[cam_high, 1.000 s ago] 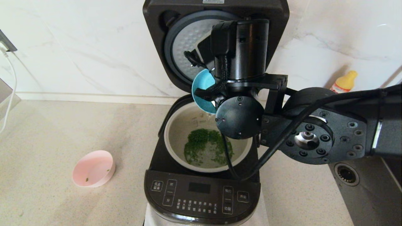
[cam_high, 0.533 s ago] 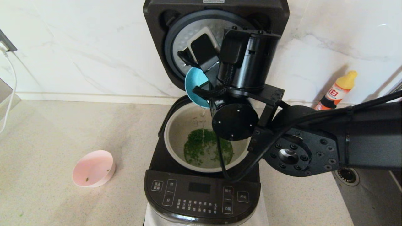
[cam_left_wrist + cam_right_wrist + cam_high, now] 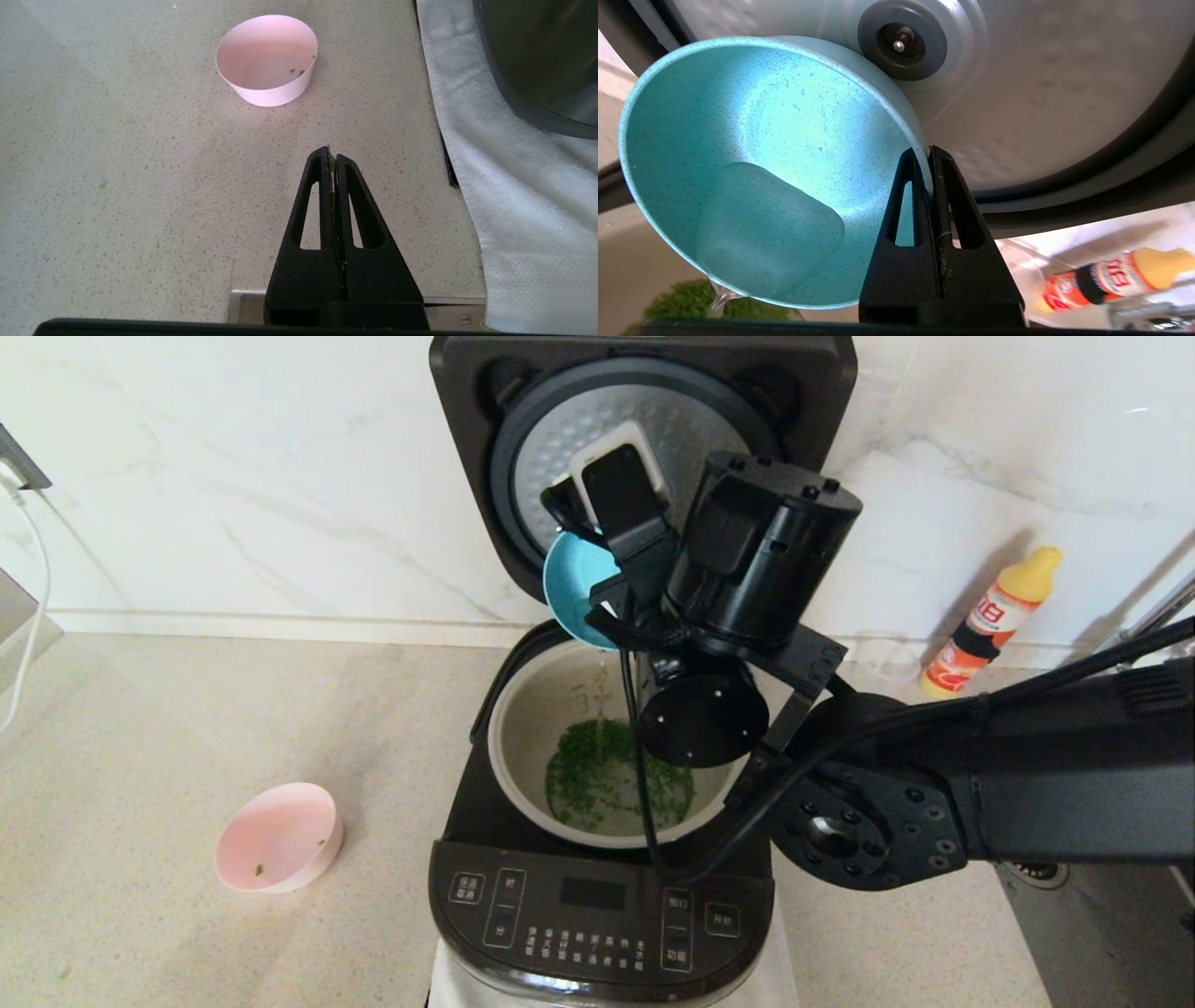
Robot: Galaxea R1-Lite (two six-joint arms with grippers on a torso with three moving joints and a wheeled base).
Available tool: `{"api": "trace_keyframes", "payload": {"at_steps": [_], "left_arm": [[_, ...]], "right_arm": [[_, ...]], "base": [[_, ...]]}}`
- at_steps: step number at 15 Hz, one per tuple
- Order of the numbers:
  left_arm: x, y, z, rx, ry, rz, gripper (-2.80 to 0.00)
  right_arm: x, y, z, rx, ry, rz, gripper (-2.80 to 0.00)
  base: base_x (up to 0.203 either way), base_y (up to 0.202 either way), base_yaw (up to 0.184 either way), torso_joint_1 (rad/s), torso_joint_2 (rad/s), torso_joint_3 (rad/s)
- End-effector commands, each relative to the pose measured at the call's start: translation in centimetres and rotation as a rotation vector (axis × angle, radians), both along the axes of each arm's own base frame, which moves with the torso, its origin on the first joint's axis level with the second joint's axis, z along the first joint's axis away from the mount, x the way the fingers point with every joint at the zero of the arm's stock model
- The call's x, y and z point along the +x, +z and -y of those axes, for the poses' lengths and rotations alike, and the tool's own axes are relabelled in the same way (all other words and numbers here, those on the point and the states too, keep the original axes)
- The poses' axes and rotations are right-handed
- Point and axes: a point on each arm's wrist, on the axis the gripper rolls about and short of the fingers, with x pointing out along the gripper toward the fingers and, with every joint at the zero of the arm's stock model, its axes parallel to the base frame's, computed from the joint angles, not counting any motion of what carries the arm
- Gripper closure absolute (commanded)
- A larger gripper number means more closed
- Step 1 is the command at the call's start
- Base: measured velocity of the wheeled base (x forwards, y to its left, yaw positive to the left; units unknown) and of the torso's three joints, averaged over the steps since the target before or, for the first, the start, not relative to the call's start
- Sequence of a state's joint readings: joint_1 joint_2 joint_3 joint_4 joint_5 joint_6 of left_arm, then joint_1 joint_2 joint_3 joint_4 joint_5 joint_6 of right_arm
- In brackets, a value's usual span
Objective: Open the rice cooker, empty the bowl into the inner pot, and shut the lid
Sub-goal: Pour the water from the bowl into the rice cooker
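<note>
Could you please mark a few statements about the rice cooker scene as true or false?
1. The lid of the rice cooker stands open. True.
2. The right pincer grips the pink bowl. False: it is shut on the rim of the blue bowl, tipped above the inner pot; the pink bowl sits on the counter.
3. Green bits lie in the inner pot. True.
4. The left pincer is open. False: it is shut, over the counter, holding nothing.
5. The pink bowl is full of greens. False: only a few green specks remain.
</note>
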State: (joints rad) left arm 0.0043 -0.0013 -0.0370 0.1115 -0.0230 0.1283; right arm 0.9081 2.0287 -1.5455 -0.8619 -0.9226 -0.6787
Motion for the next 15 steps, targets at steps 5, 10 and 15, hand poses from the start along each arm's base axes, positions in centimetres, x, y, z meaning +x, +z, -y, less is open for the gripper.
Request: {"api": "trace_keyframes", "payload": {"at_steps": [5,10,15], "left_arm": [[0.0,0.0,0.0,0.001,0.000,-0.002,0.00],[0.0,0.0,0.0,0.001,0.000,-0.002,0.00],[0.0,0.0,0.0,0.001,0.000,-0.002,0.00]], "right_arm": [[0.5,-3.0,0.6,0.048,0.012,0.072,0.00],[0.3,-5.1,1.4,0.071,0.039,0.129,0.00],[0.4,-6.6,1.5,0.096,0.056,0.205,0.00]], "base": [[0.000,0.000,0.000,0.000,0.00,0.000],[0.000,0.000,0.000,0.000,0.00,0.000],[0.000,0.000,0.000,0.000,0.00,0.000]]}}
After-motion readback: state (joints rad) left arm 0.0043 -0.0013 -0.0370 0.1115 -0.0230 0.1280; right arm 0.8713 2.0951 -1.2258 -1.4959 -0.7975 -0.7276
